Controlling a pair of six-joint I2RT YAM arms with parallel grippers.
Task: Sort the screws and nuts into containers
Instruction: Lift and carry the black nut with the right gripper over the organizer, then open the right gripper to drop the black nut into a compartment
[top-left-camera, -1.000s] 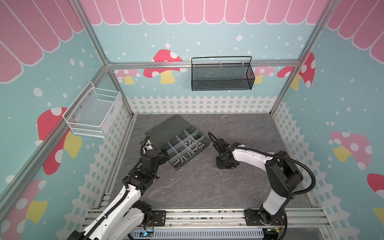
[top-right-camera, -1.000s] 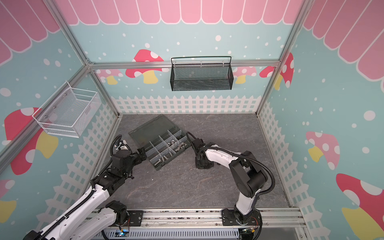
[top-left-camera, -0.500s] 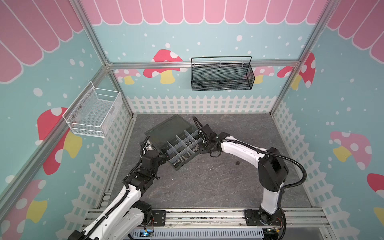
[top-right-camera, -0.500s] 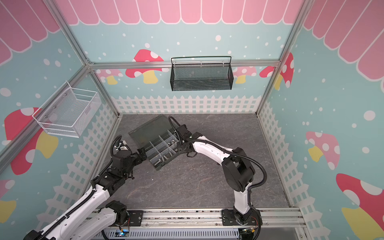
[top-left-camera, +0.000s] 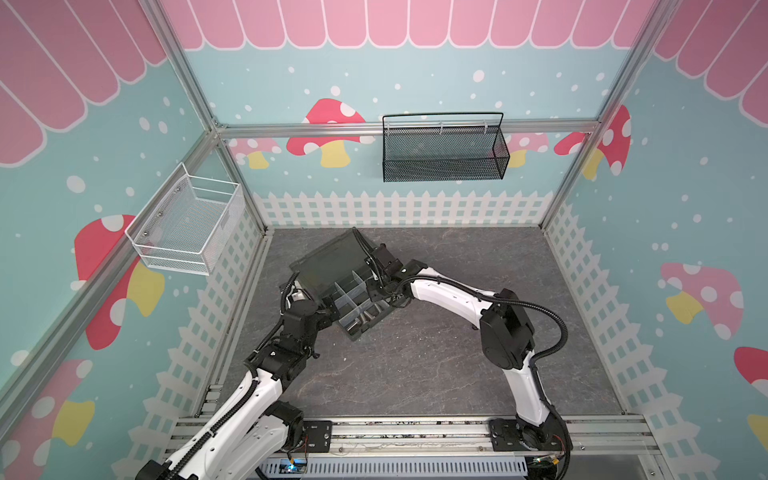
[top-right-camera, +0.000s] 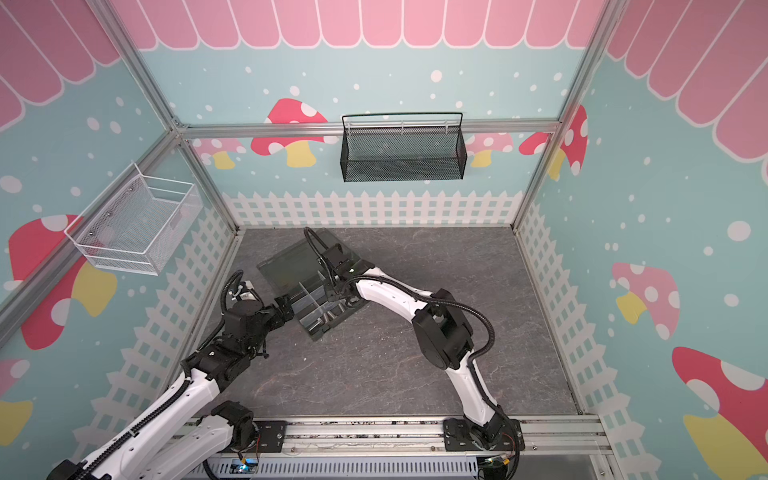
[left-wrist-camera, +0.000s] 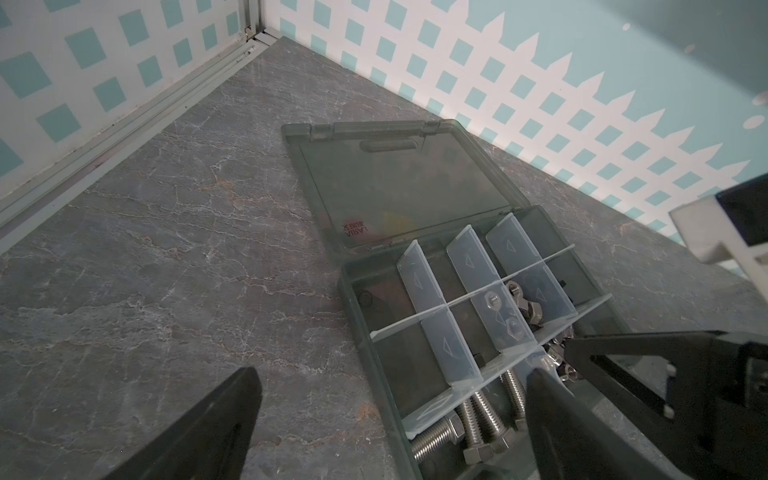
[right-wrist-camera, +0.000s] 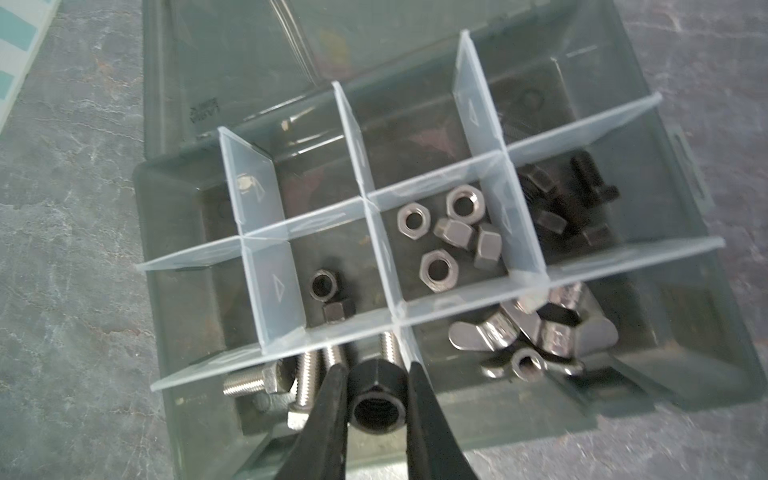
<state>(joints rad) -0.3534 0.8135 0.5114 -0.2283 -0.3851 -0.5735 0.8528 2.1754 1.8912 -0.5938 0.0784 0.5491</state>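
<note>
On the grey surface (top-left-camera: 415, 365), left of centre and toward the back wall: organiser box (top-left-camera: 351, 332), set at an angle, lid (top-left-camera: 328, 262) folded open and lying flat.

Left tool (top-left-camera: 328, 309) is at the box's left end, jaws spread wide, gripping nothing. Its wrist view shows one finger over bare surface and the other over the box, so the jaws straddle the end wall. Whether it touches the box: can't tell.

Right tool (right-wrist-camera: 377, 372) hangs above the box with the jaws nearly closed. It's pinching a black nut (right-wrist-camera: 376, 401) between both fingers, hole facing the wrist camera. The nut is clear of the box floor, above the cell holding the silver screws (right-wrist-camera: 291, 382).

Compartments (right-wrist-camera: 353, 137) are split by pale dividers into three rows. Contents, from the right wrist view:
- Outer row: silver screws, with the wing nuts (right-wrist-camera: 540, 332) in the next cell along.
- Middle row: two black nuts (right-wrist-camera: 328, 291), then five silver hex nuts (right-wrist-camera: 440, 232), then the black screws (right-wrist-camera: 590, 183) at the end.
</note>
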